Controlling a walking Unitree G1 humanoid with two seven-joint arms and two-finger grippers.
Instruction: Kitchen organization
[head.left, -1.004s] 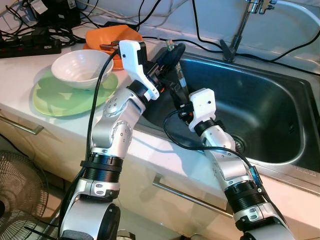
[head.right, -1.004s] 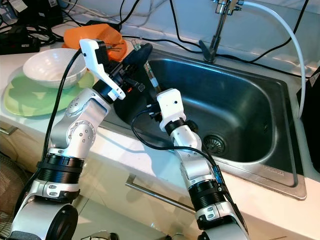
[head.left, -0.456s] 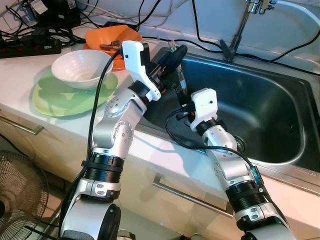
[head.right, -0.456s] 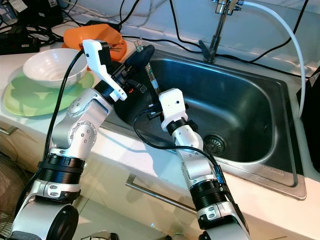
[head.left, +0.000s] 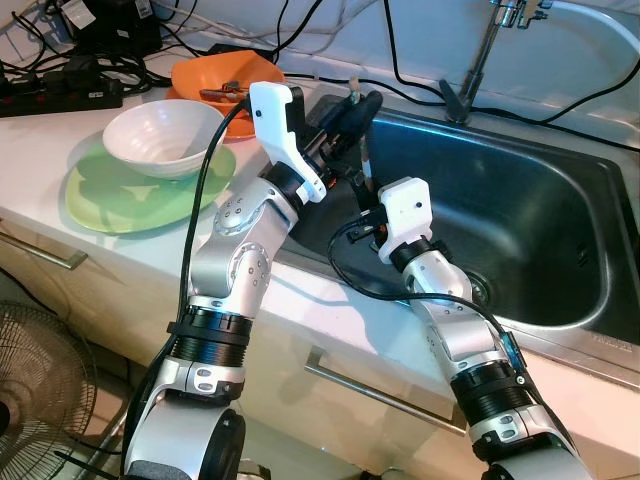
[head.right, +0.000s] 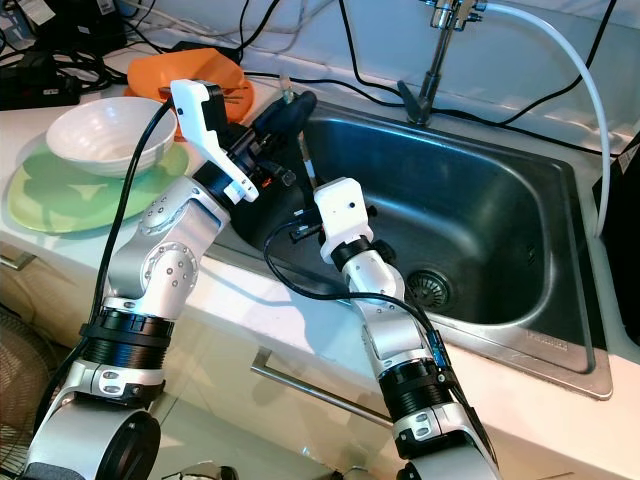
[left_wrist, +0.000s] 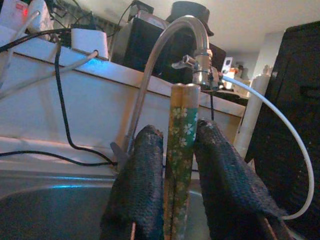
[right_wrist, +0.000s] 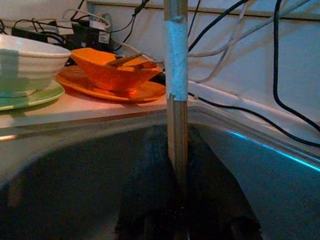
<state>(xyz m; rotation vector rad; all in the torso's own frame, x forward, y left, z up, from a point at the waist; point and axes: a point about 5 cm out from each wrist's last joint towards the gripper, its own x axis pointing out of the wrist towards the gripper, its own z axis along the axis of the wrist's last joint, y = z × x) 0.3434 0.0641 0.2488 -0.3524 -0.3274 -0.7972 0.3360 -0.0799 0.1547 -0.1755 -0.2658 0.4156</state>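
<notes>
A pair of green flower-patterned chopsticks (left_wrist: 182, 120) stands nearly upright over the far left corner of the steel sink (head.left: 560, 230). My left gripper (head.left: 352, 108) is slightly open around their upper part, its black fingers (left_wrist: 142, 170) on both sides. My right gripper (head.left: 366, 200) sits lower inside the sink, shut on the lower part of the chopsticks (right_wrist: 176, 75). On the counter to the left, a white bowl (head.left: 163, 137) rests on a green plate (head.left: 110, 205). Behind them an orange bowl (head.left: 215, 80) sits on an orange plate.
A faucet (head.left: 480, 60) with a white hose rises at the sink's far rim, and black cables trail along the back wall. A power strip (head.left: 60, 95) lies at the far left. A drawer handle (head.left: 380, 395) and a floor fan (head.left: 40, 400) are below the counter.
My left gripper has shifted a little to the right over the sink corner, and the chopsticks now stand more upright. The right gripper has stayed almost where it was.
</notes>
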